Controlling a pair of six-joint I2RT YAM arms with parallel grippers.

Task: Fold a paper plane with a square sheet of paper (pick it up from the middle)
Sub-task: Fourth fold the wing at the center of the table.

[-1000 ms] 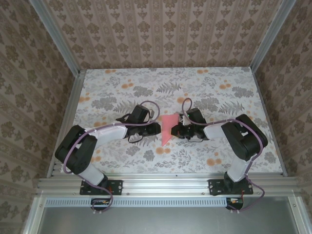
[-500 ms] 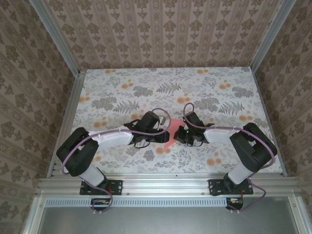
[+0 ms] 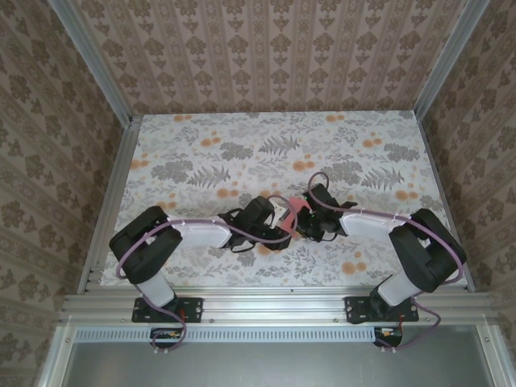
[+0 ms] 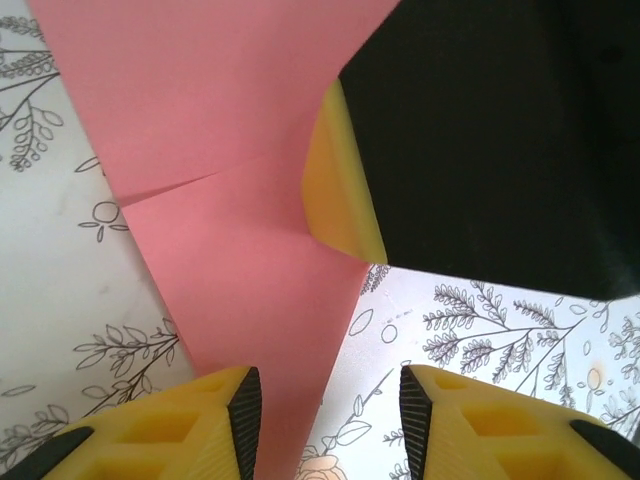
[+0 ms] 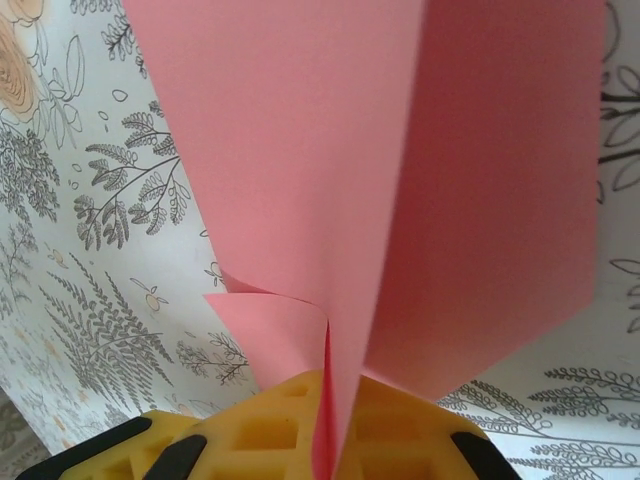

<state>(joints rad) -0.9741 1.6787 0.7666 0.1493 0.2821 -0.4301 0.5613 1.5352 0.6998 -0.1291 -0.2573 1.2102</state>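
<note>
Pinching the centre crease of the pink-red folded paper plane (image 5: 400,180), the right gripper (image 5: 325,385) has its yellow jaws clenched on the sheet, with the wings fanning out ahead of them. The left gripper (image 4: 325,400) jaws stand parted, the dart's narrow end lying between them, unpinched. Judged light, limp, easily crumpled. Best gripped mid-length on the stiffer layered crease.

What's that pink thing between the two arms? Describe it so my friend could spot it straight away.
Look at the flower-printed table, where the left gripper and right gripper meet near its middle. Pinched in the right one is the paper plane, a creased, folded pink-red sheet. It is plain solid pink, unlike the printed orange flowers and grey leaves around it.
</note>
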